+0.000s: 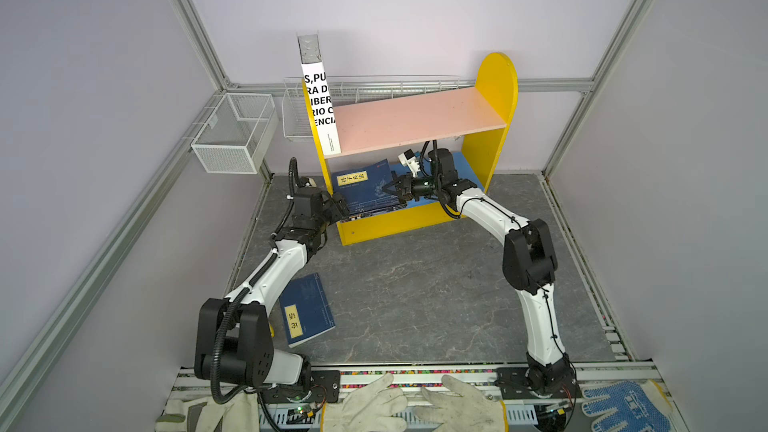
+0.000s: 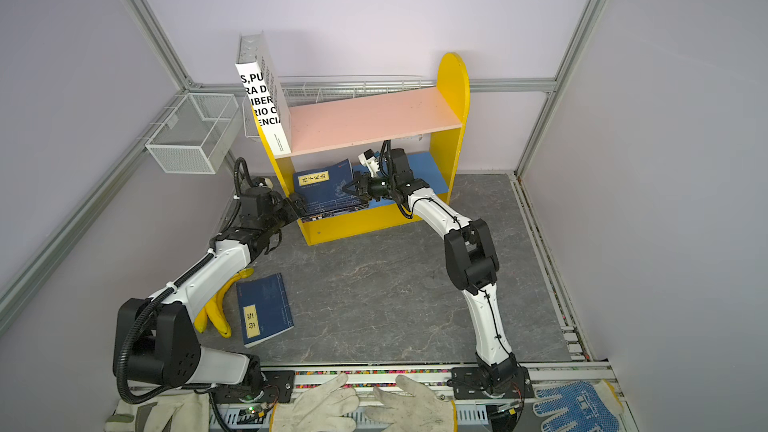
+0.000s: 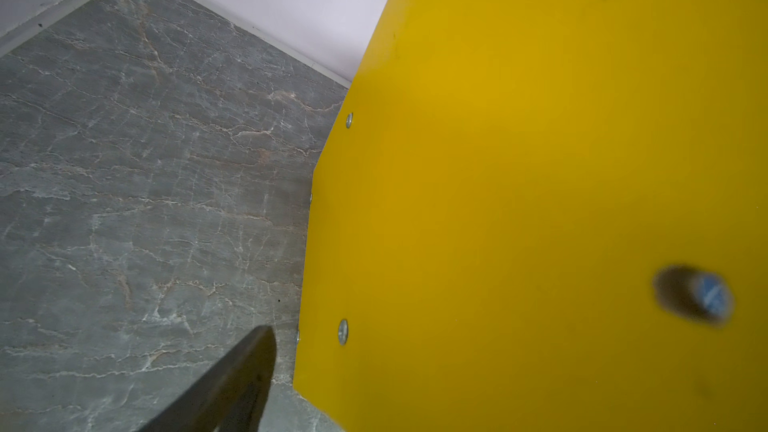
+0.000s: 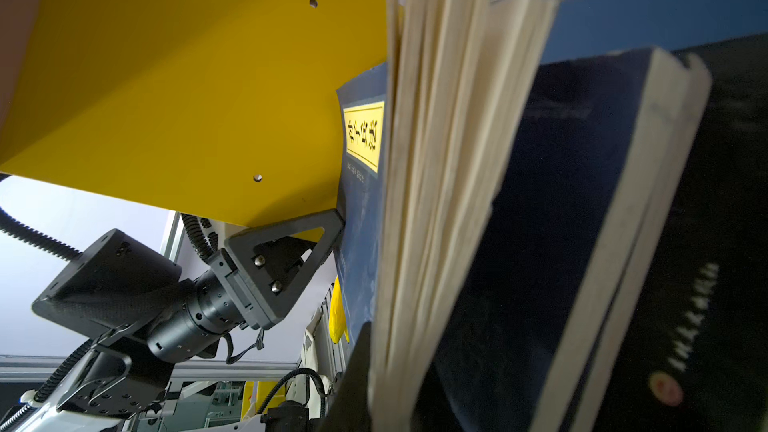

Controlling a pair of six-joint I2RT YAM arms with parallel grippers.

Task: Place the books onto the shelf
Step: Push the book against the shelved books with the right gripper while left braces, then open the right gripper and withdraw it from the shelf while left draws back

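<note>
Page edges (image 4: 436,160), fanned, of the navy stack (image 1: 365,193), seen close in the right wrist view. Stack lies on the blue board (image 1: 467,168) of the shelf (image 1: 496,89), top cover up. Its long axis, judged by the label, runs from the left fingers toward the right fingertips. Right gripper (image 1: 386,189): tips closed on the top book's edge, holding it, at the stack's free end. Left gripper (image 1: 343,205): jaws wide apart. One finger (image 4: 291,251) touches the stack's far corner. Other finger (image 3: 232,384) is outside the side panel (image 3: 519,160), whose front edge appears to sit between them. Stack thus lies between the two grippers; squaring it probably turns on a push along that axis. Loose book (image 1: 307,311) lies on the table (image 1: 415,284) on the near side of the left fingers, well apart from the right ones; left arm is nearer. White book (image 1: 320,105) stands above the left fingers on the pink board (image 1: 415,118).
</note>
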